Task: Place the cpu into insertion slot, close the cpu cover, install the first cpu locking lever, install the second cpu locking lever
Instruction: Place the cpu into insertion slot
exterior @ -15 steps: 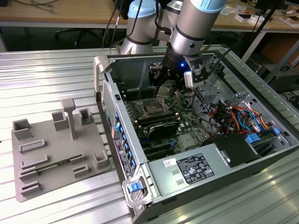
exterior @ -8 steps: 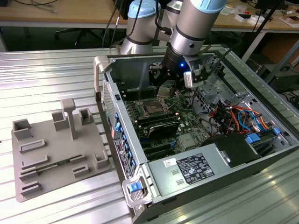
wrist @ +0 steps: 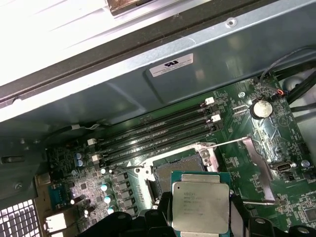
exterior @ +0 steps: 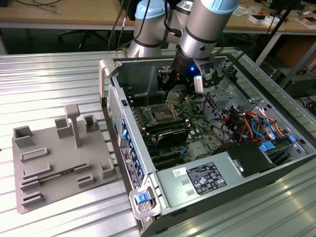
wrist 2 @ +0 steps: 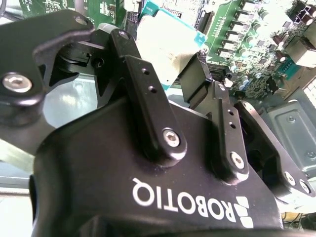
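Note:
My gripper is shut on the cpu, a small square chip with a silvery top and a green edge. In the second wrist view the black fingers clamp two opposite sides of the cpu. The chip hangs just above the green motherboard, partly over the insertion slot, whose dark centre and silver rim show beside it. The cpu cover stands swung open along one side of the slot, and a thin lever wire is lifted free. In the exterior view the gripper hovers over the slot.
Long black memory slots and a coin battery lie near the socket. The case's metal wall runs close behind. A power supply and coloured cables fill the case. A grey fixture sits outside it.

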Tool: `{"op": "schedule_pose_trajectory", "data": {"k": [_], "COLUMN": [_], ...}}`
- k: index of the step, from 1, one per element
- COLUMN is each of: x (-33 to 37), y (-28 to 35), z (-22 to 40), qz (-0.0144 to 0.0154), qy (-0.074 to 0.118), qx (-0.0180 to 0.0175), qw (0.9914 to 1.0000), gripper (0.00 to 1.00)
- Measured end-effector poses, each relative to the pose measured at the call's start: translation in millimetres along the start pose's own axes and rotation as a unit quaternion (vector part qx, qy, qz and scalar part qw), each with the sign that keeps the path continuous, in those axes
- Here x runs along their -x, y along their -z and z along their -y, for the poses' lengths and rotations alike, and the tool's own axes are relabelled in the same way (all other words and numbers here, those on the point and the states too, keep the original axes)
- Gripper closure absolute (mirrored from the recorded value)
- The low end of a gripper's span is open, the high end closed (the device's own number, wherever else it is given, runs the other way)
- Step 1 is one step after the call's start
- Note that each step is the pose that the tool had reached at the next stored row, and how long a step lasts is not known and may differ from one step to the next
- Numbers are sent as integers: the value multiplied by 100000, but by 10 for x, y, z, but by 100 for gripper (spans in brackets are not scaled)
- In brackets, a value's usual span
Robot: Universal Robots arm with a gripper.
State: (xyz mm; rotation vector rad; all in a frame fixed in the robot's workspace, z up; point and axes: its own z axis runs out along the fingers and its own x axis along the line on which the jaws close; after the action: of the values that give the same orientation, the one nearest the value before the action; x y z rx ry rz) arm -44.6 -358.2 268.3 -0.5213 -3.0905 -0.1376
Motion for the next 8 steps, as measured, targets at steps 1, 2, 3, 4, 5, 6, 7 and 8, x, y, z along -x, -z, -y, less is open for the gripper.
{"op": "schedule_pose_trajectory", "data": {"k": [1,2,3,4,5,6,7,8], "x": [0,0,0,0,0,0,0,0], "y": [0,-1,-1,-1,-1,-1,-2,-2], "z": [0,0,0,0,0,0,0,0], "qz": [8,12,18,25,28,33,35,42], "qy": [-81,-140,-197,-284,-339,-375,-421,-478], "qx": [2,4,6,6,7,7,7,8], "qw": [100000,100000,100000,100000,99999,99999,99999,99999], "gripper": [45,45,45,45,45,45,45,45]}}
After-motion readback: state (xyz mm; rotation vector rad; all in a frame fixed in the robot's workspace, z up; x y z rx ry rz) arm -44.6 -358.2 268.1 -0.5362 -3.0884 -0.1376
